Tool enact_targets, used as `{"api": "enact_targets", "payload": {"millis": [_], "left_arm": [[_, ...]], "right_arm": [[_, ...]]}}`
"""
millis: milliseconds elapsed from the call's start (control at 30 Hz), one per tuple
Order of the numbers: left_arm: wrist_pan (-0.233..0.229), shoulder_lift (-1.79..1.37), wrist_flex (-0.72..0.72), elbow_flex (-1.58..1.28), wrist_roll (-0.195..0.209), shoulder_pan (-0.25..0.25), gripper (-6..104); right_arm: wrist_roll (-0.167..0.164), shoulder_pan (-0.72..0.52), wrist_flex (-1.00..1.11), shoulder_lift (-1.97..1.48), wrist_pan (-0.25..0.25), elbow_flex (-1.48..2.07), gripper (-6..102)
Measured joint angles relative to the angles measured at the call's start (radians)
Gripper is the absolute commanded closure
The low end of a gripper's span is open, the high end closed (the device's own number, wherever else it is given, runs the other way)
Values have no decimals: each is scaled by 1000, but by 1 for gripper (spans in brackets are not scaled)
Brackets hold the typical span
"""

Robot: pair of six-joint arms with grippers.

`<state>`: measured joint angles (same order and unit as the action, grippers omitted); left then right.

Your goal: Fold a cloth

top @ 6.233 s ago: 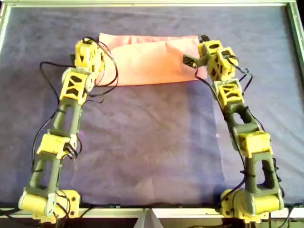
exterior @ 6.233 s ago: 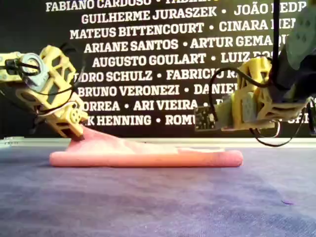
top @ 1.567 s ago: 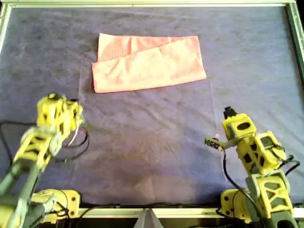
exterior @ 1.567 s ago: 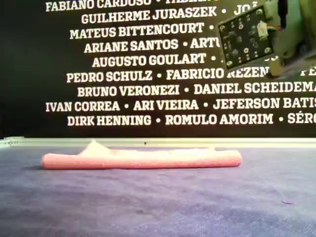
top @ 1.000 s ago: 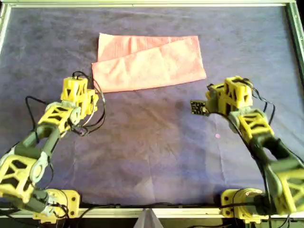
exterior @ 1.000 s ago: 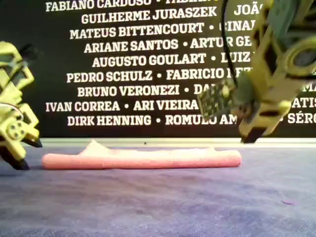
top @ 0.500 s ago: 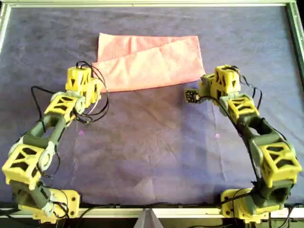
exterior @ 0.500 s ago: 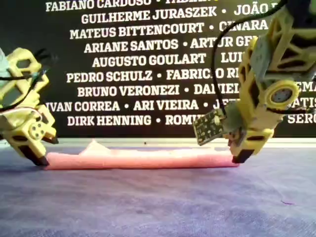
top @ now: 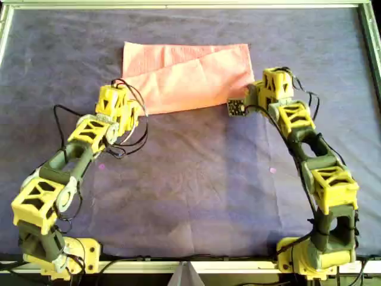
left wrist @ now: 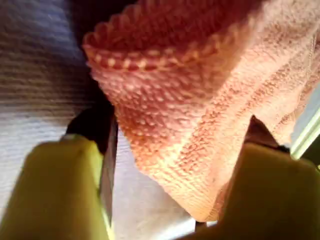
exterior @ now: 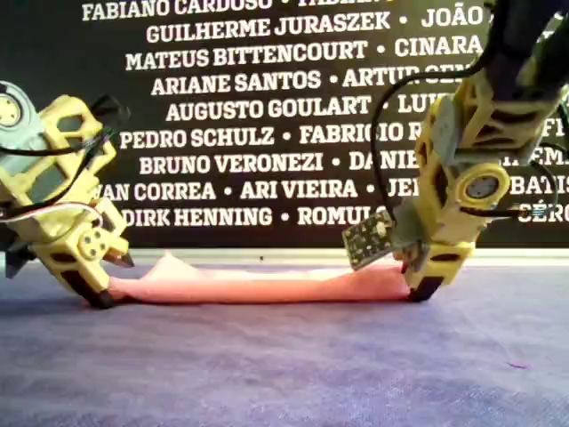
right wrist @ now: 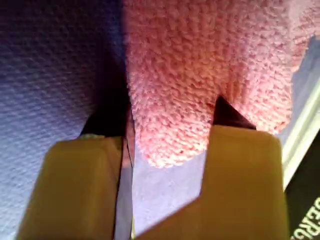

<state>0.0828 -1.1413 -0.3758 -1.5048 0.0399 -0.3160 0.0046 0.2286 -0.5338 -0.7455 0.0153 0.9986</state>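
Cloth [top: 187,74]: salmon-pink, lying folded in half as a long band on the dark purple table covering [top: 196,179], toward the far side of the frame. Thin, soft and light by the look of it, and the looped weave should grip well. It will sag and drag rather than hold shape, so it is best taken at the corners, both layers together. Overhead, one arm's gripper [top: 122,110] sits at the cloth's near-left corner. The other arm's gripper [top: 253,95] sits at its near-right corner, both low against the covering. I cannot match either arm to a wrist view with confidence. My first gripper [left wrist: 175,130] has its fingers spread wide with a hemmed corner hanging between them, not yet pinched as far as I can judge. My second gripper [right wrist: 167,117] has its fingers apart, straddling a rounded corner, tips at either flank of it. Room: bare covering on every side of the cloth and a broad open stretch on its near side. The frame rail [top: 190,5] runs beyond its far edge, so that is the tighter side. The top layer lies skewed, leaving a strip of the under layer showing along the far edge.
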Motion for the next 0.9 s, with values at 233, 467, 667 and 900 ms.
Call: {"api": "enact_targets", "payload": {"millis": [233,467,667,900], "left_arm": [[-8,49,2,54,0,0,10],[-8,153,5,176,0,0,11],[-8,155,5,184,0,0,12],[-9,155,5,184,0,0,37]], "right_arm": [[0,0,-26,71,0,-115,31],[-6,0,-26,71,0,-117,36],[-6,0,-26,71,0,-117,57],[-2,0,-26,71,0,-117,80]]}}
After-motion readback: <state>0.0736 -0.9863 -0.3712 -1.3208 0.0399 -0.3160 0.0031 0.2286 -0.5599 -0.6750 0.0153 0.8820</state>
